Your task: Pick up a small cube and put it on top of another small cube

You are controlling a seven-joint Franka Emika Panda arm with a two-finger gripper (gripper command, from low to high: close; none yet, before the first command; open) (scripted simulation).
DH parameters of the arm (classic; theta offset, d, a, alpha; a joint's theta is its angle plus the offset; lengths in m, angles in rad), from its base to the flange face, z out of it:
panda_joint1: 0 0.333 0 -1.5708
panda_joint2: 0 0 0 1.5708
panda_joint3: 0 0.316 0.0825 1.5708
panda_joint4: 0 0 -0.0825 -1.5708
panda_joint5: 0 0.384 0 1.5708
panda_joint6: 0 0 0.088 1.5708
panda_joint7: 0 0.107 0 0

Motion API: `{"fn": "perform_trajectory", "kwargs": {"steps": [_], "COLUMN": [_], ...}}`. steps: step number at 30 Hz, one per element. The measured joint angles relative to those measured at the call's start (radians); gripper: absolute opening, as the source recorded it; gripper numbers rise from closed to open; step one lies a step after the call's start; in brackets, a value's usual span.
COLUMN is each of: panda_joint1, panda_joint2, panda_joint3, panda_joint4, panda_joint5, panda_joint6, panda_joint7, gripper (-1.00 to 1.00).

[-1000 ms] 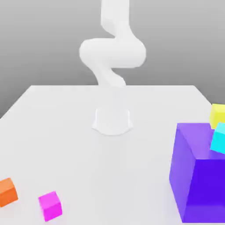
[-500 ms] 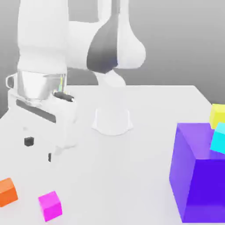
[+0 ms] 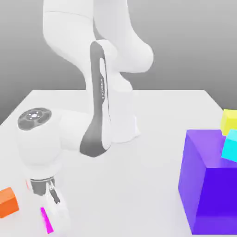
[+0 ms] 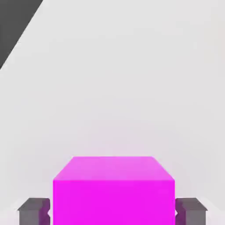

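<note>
Gripper (image 4: 112, 213) low over the pink cube (image 4: 113, 190)
Fingers (image 4: 34, 212) spread wide — one each side of the cube (not clearly touching it); the orange cube (image 3: 8, 202) sits near.

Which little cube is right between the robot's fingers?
The small magenta-pink cube. It sits between the gripper's two fingertips, with a gap each side. The small orange cube lies beside it, towards the exterior view's left.

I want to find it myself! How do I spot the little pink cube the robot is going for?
Find the white arm's gripper low at the exterior view's left. The small magenta-pink cube sits between its fingers on the table. Its neighbour, the small orange cube, is orange, not pink.
</note>
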Motion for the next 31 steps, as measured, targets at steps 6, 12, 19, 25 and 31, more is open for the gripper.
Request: {"fn": "perform_trajectory", "kwargs": {"steps": [6, 12, 19, 25, 31], "panda_joint1": [-0.001, 0.09, 0.35, 0.539, 0.542], "panda_joint2": [-0.09, -0.262, -0.428, -0.536, -0.5], "panda_joint3": [0.0, 0.091, 0.254, 0.338, 0.347], "panda_joint4": [-0.018, 0.039, 0.181, 0.272, 0.212], "panda_joint5": [-0.002, -0.029, -0.001, 0.03, 0.018], "panda_joint6": [-0.071, -0.297, -0.601, -0.803, -0.709], "panda_joint7": [0.002, -0.048, -0.199, -0.322, -0.32], "gripper": [-1.0, -1.0, -1.0, -1.0, 1.0]}}
